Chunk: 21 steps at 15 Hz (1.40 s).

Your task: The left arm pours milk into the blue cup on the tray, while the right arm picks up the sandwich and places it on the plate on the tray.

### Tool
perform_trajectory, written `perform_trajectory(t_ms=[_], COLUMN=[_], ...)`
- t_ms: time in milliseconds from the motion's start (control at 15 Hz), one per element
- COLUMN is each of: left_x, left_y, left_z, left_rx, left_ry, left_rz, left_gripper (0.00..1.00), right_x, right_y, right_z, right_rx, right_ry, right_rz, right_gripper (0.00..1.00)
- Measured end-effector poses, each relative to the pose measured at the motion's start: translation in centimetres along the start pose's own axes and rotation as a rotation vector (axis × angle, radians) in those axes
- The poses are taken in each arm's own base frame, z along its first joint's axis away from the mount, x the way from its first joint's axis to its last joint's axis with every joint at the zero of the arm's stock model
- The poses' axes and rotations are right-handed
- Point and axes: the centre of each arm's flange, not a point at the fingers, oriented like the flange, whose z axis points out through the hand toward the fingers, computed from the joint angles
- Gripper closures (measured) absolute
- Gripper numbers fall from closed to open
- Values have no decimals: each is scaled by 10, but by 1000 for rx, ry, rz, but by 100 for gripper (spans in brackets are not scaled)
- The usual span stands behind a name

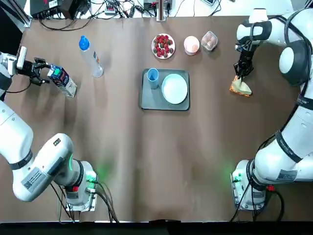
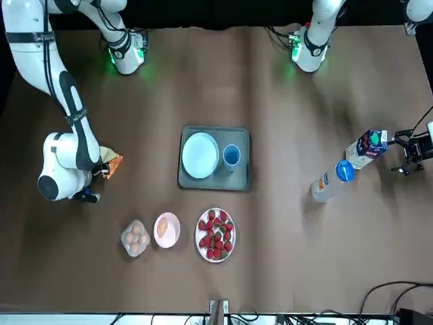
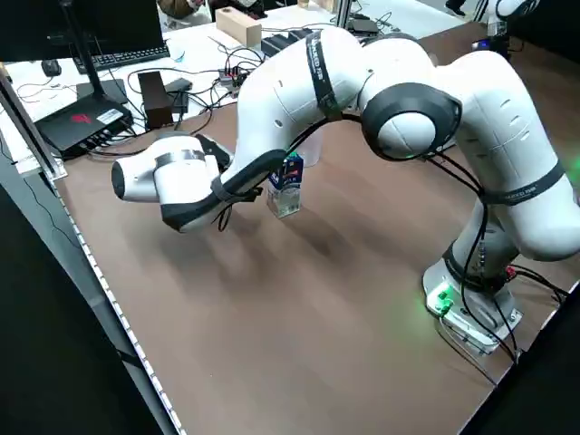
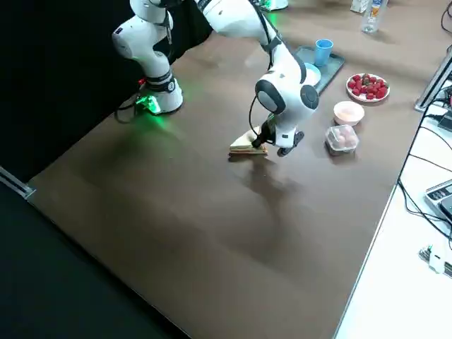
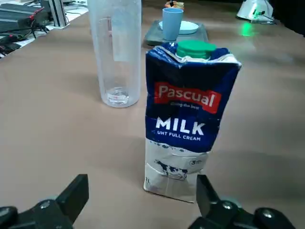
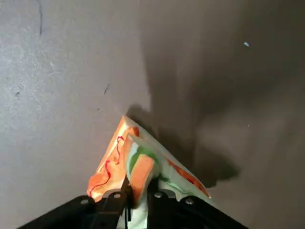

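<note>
The blue and white milk carton [image 1: 61,79] stands at the table's far left, and it shows up close in the left wrist view [image 5: 189,119]. My left gripper [image 1: 42,73] is open just to its left, with its fingertips [image 5: 78,188] above the table, just short of the carton and not touching it. The triangular sandwich [image 1: 241,87] lies on the table at the right. My right gripper [image 1: 240,74] comes down on its far corner and is shut on the sandwich [image 6: 136,162]. The blue cup [image 1: 152,76] and the white plate [image 1: 174,88] sit on the grey tray [image 1: 146,100] in the middle.
A clear water bottle [image 1: 91,57] with a blue cap stands just right of the carton. Behind the tray are a plate of strawberries [image 1: 163,46], a small pink dish [image 1: 191,45] and a box of eggs [image 1: 209,40]. Cables lie along the far edge.
</note>
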Motion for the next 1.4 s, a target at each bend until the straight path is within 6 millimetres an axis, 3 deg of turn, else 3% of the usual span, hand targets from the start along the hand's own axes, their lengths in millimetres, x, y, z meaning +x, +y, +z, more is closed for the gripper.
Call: perform_trajectory(t_ms=[333, 533, 733, 867, 1133, 1400], left_x=[-9, -12, -15, -18, -24, -25], left_y=[0, 1, 5, 8, 17, 19], left_z=[13, 24, 35, 41, 55, 64], left_rx=[-17, -32, -45, -52, -68, -77], left_ry=[19, 43, 63, 74, 99, 117], left_rz=[12, 54, 53, 49, 31, 27], left_gripper=[0, 0, 0, 0, 0, 0], right_x=[-3, -10, -29, -46, -81, -118], right_y=[-12, -44, -79, -119, -220, -309], right_z=[-18, -54, -95, -110, -109, -108], right_rx=[-59, -90, -115, -126, -68, -1], right_ry=[-30, -43, -38, -31, -25, 18], right_rz=[-38, -81, -123, -137, -158, -140], right_gripper=[85, 85, 85, 85, 85, 90])
